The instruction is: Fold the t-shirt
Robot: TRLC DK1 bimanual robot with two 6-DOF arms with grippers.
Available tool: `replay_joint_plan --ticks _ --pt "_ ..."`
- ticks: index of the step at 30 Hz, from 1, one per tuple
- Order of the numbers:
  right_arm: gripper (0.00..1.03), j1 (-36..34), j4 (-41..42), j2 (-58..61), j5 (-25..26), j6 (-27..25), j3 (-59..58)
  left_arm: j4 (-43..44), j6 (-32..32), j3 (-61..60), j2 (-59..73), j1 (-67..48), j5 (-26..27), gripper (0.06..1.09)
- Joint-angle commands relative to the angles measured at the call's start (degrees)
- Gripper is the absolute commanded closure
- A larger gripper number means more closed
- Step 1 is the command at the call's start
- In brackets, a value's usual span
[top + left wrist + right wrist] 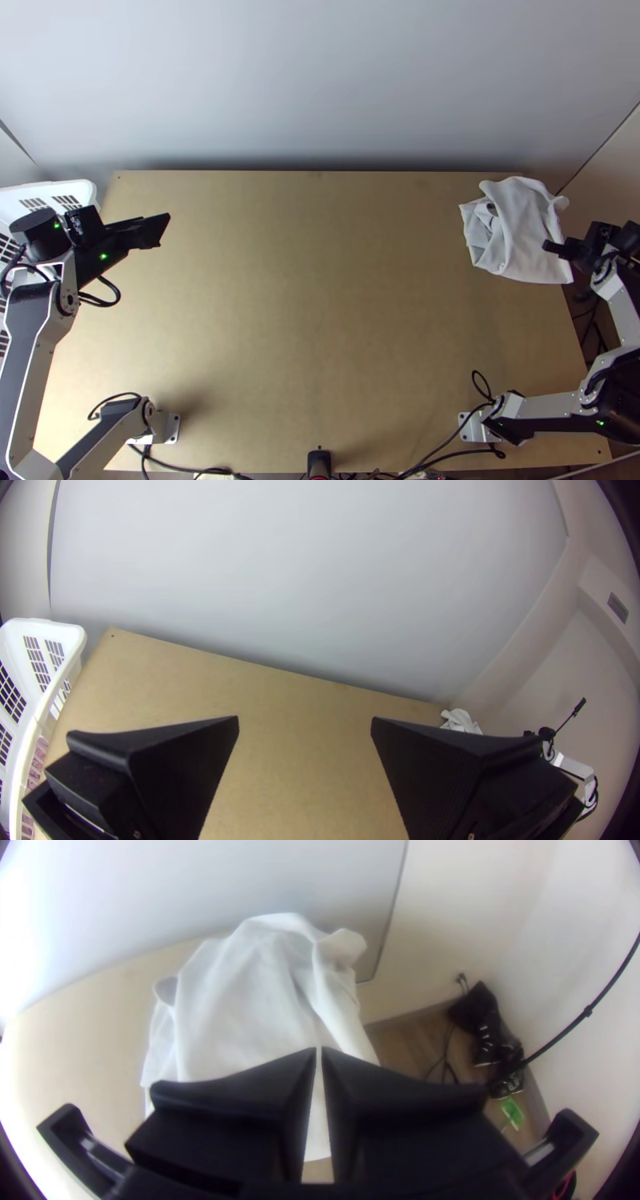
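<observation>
My left gripper [305, 720] is open, my right gripper [319, 1051] closed and seemingly empty over the bunched white T-shirt [524, 232] at the worktop's [320, 280] far right corner, which I'd judge light, limp and best pinched by a loose edge.

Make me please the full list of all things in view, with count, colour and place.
T-shirt: one, white, rumpled at the table's far right corner
Table: one, light wood, centre
Basket: one, white, far left
Panel: one, pale grey, behind the table
Cables: several, black, near edge
Small device: one, black, near edge middle
Green item: one, on the floor
Arms: two, silver-grey and black, left and right
Grippers: two, black; left open, right closed above the T-shirt
</observation>
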Motion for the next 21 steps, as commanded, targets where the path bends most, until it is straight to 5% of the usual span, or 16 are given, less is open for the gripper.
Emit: replay_joint_plan --ticks 1,21 --pt "1.0 5.83 1.1 5.52 -0.36 3.18 3.43 -0.48 0.01 -0.57 -0.67 0.86 -0.03 0.12" --pt "1.0 14.53 5.32 21.34 1.58 8.98 10.38 -3.82 0.62 1.72 -3.92 5.35 -0.03 0.12"
